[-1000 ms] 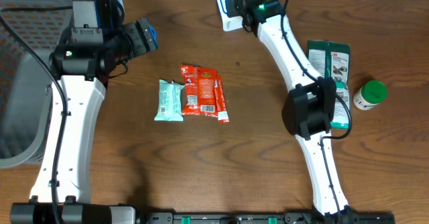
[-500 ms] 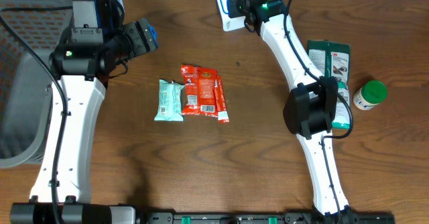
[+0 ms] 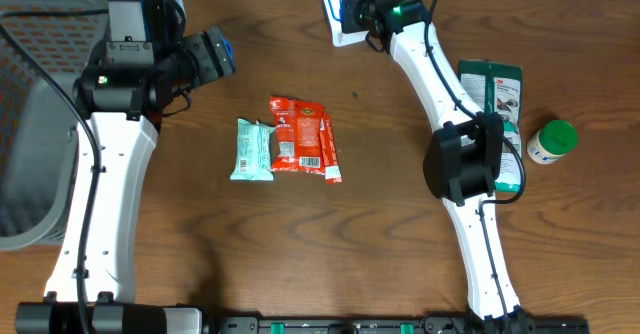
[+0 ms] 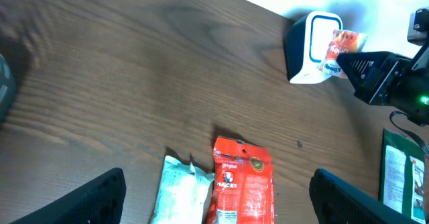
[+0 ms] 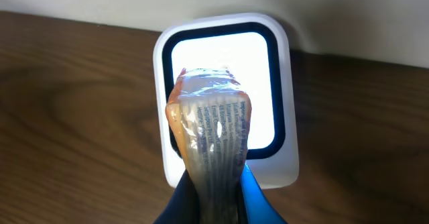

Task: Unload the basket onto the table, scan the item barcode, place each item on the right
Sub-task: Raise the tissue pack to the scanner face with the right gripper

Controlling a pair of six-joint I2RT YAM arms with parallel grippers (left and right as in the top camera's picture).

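Packet (image 5: 209,133) pinched in right end effector (image 5: 214,198) — facing scanner (image 5: 278,174).

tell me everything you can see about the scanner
The scanner is a white, plastic-looking box with rounded corners. Its face has a dark ring around a brightly lit white window. It lies face up at the far edge of the table. The right pincer, shut on a crinkly packet, holds the packet in front of the window, hiding its lower part in the wrist view. Whether the packet touches the face cannot be told.
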